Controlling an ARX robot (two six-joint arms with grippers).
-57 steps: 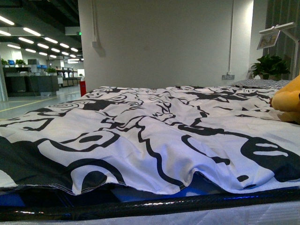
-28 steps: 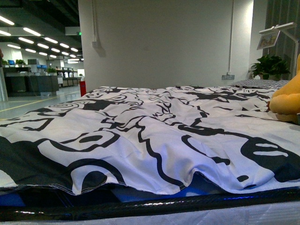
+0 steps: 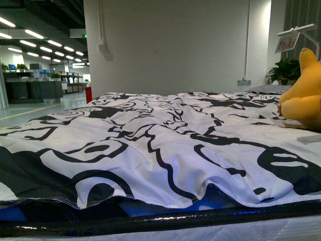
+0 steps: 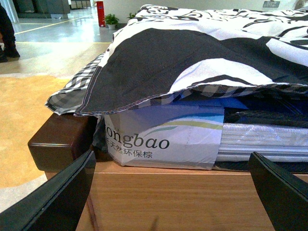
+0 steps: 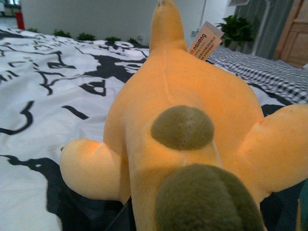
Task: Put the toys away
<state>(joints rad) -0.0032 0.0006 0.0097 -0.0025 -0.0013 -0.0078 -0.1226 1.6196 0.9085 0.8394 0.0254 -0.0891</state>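
Orange plush toy (image 5: 183, 96), paper tag (image 5: 206, 38) only in right wrist view

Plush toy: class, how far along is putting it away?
Nothing looks done: the plush toy is on the duvet, unstowed. In hand: the right wrist camera is close against it, grip unclear. The left claw hangs open, empty, by the bed frame. Left: stowing it.
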